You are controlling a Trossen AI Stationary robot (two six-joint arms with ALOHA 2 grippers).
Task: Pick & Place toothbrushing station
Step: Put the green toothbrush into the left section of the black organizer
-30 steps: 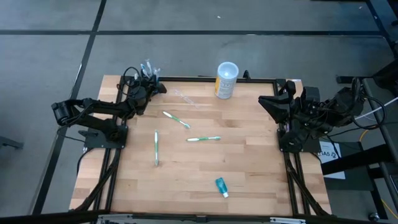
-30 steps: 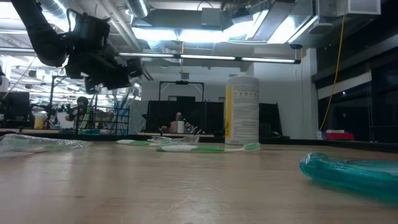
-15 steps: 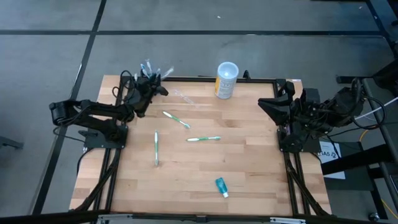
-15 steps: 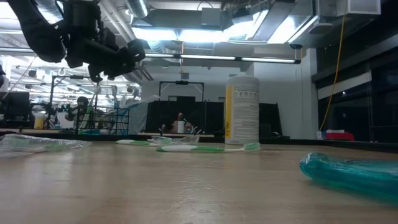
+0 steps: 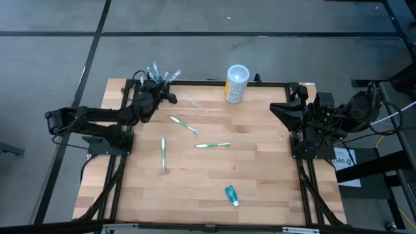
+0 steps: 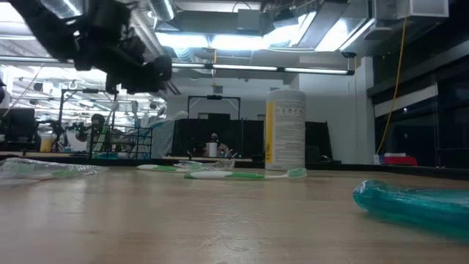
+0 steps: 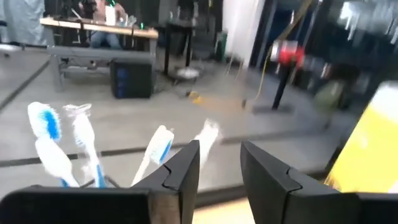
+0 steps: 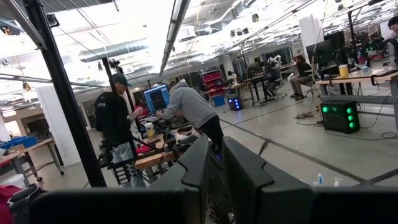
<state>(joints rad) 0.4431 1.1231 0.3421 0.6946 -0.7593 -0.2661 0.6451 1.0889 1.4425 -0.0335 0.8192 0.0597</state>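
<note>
The toothbrushing station stands at the table's far left corner. Its black block is mostly hidden by my left gripper, and only its upright blue-and-white toothbrushes [image 5: 158, 70] [image 7: 48, 140] show. My left gripper [image 5: 164, 97] [image 7: 221, 163] hovers level right beside them, raised well above the table [image 6: 157, 70]. It is open and nothing sits between its fingers; one brush head [image 7: 209, 133] shows just beyond its fingertips. My right gripper [image 5: 278, 108] [image 8: 217, 155] waits high over the table's right edge, with a narrow slit between its fingers and nothing in it.
A white-and-yellow cup [image 5: 236, 83] stands at the far edge. Three green toothbrushes [image 5: 184, 125] [image 5: 212, 145] [image 5: 162, 154] lie mid-table, with a clear one [image 5: 192, 101] near the station. A teal tube [image 5: 231, 195] lies toward the near edge. People work in the room beyond.
My left gripper has risen beside the station and its arm has swung a little toward the table's left. One more brush head now shows on the right of the bunch, leaning toward the cup.
</note>
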